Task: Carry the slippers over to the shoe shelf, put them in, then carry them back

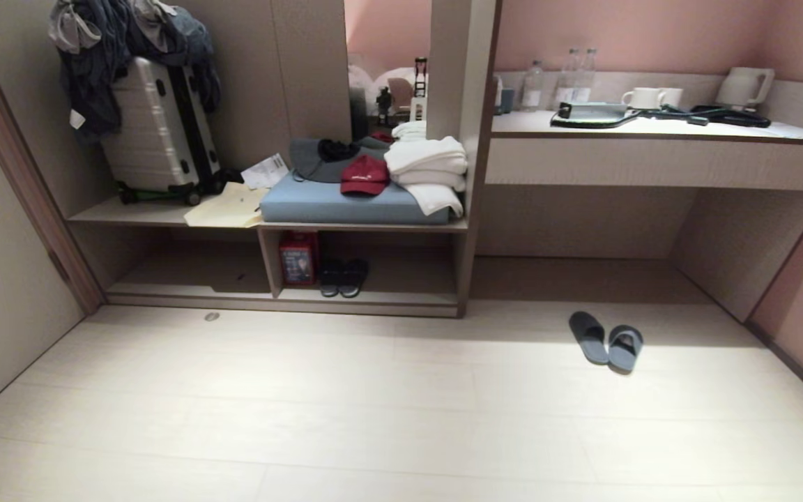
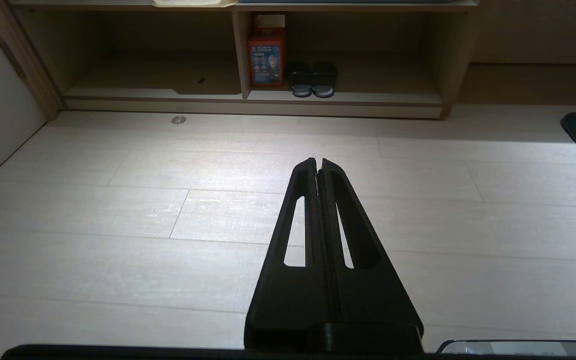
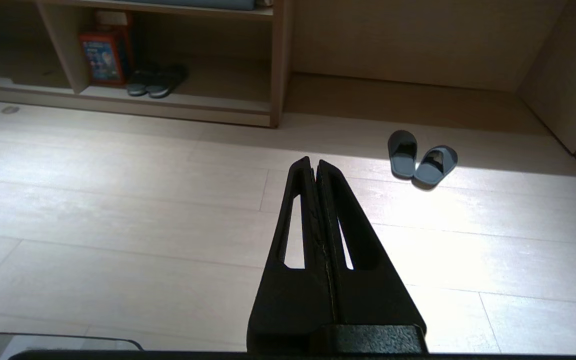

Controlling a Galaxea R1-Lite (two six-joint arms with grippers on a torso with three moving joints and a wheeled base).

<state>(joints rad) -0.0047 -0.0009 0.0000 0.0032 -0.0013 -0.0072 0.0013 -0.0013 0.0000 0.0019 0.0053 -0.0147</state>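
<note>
The grey-blue slippers (image 1: 605,340) lie side by side on the pale floor, in front of the desk recess at the right; the right wrist view has them (image 3: 420,160) ahead and a little to one side. The shoe shelf (image 1: 366,298) is the low open compartment at centre left, with a divider panel. My left gripper (image 2: 318,161) is shut and empty, held above the bare floor and facing the shoe shelf (image 2: 343,97). My right gripper (image 3: 314,161) is also shut and empty, well short of the slippers. Neither arm shows in the head view.
A pair of dark shoes (image 1: 343,277) and a red box (image 1: 298,258) stand inside the shelf by the divider. Above are a suitcase (image 1: 157,129), a blue cushion (image 1: 346,202) with a red cap and towels. The desk counter (image 1: 652,129) carries cups and a kettle.
</note>
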